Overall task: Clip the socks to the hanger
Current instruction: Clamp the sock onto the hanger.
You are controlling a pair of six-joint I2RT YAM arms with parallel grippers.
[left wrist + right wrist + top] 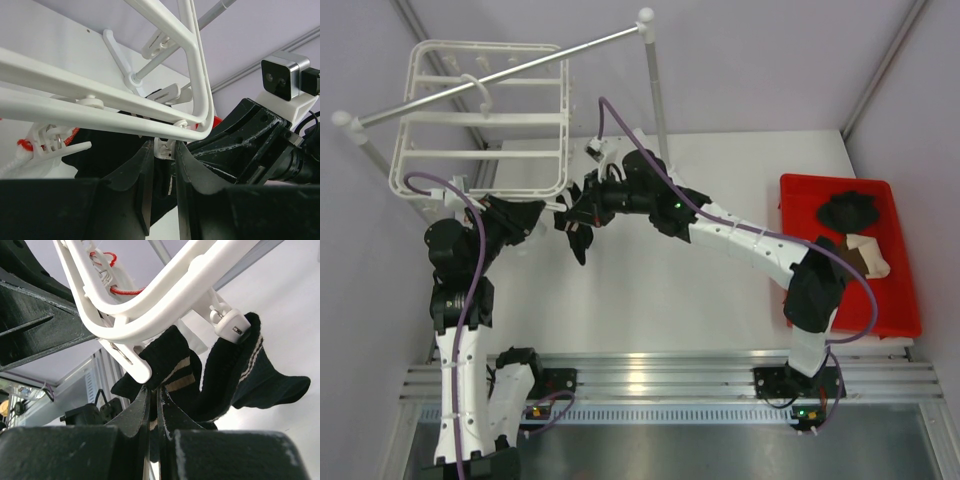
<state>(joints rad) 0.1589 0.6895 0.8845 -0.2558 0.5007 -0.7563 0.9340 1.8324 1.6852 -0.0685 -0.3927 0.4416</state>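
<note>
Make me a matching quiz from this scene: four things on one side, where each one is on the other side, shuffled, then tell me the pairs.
Things:
1. hanger
2. tray
3. striped sock
4. clip

Places:
A. between the fingers of the left end effector
B. on the right side of the table
C. hung on the grey rail
D. pinched by the right end effector

Pairs: 1-C; 2-B; 3-D; 4-A
</note>
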